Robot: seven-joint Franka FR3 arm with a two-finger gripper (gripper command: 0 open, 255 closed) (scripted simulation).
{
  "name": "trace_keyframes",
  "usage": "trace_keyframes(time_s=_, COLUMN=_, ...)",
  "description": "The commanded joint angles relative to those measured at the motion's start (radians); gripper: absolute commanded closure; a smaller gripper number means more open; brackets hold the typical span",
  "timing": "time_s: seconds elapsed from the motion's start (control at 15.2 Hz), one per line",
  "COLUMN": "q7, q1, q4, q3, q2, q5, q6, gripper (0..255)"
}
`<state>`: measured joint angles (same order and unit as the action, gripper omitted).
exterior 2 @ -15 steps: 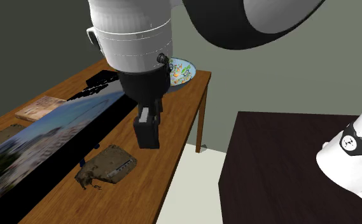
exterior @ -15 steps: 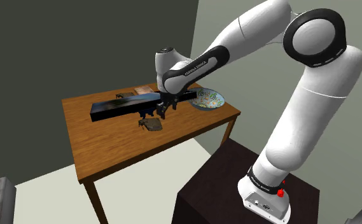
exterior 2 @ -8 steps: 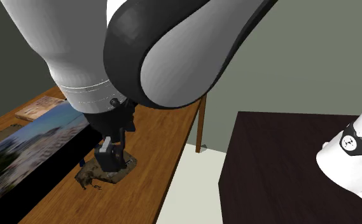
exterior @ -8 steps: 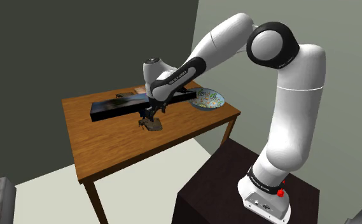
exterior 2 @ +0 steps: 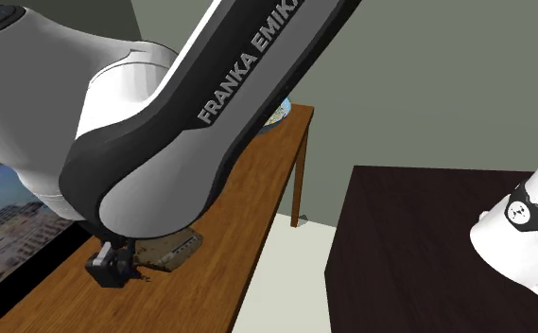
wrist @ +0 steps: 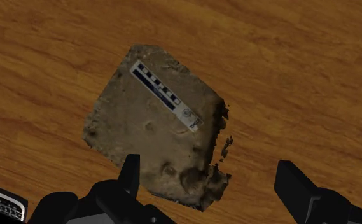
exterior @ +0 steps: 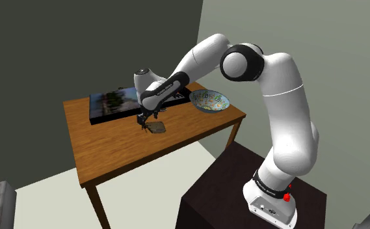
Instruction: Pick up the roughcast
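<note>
The all-black two-finger gripper (wrist: 212, 183) hung with its fingers spread apart, low over a ragged edge of the flat, grey-brown, rough-surfaced roughcast slab (wrist: 157, 133), clasping nothing. The slab lay flat on the brown wooden table (exterior: 112, 153), left of centre in the shoulder view. Beyond it lay a long black box with a city photograph (exterior: 115, 105). To the right stood a patterned bowl (exterior: 209, 101).

Wooden table (exterior: 115, 148) on a pale floor (exterior: 53, 205), dark grey wall (exterior: 47, 52) behind, lighter wall (exterior: 352, 32) beside.
</note>
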<state>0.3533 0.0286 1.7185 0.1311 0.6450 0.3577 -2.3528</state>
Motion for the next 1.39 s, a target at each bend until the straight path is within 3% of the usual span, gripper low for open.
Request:
trace_keyframes(time_s=0.0, q7=0.011, q1=0.012, q4=-0.053, q3=-0.006, q2=0.055, q5=0.006, q6=-0.004, gripper=0)
trace_keyframes(time_s=0.59, q7=0.029, q1=0.021, q4=-0.067, q3=-0.019, q2=0.12, q5=0.022, q6=-0.054, gripper=0)
trace_keyframes(time_s=0.66, q7=0.029, q1=0.021, q4=-0.068, q3=-0.019, q2=0.119, q5=0.022, q6=-0.054, gripper=255)
trace_keyframes(time_s=1.32, q7=0.026, q1=0.019, q4=-0.064, q3=-0.017, q2=0.109, q5=0.02, q6=-0.047, gripper=255)
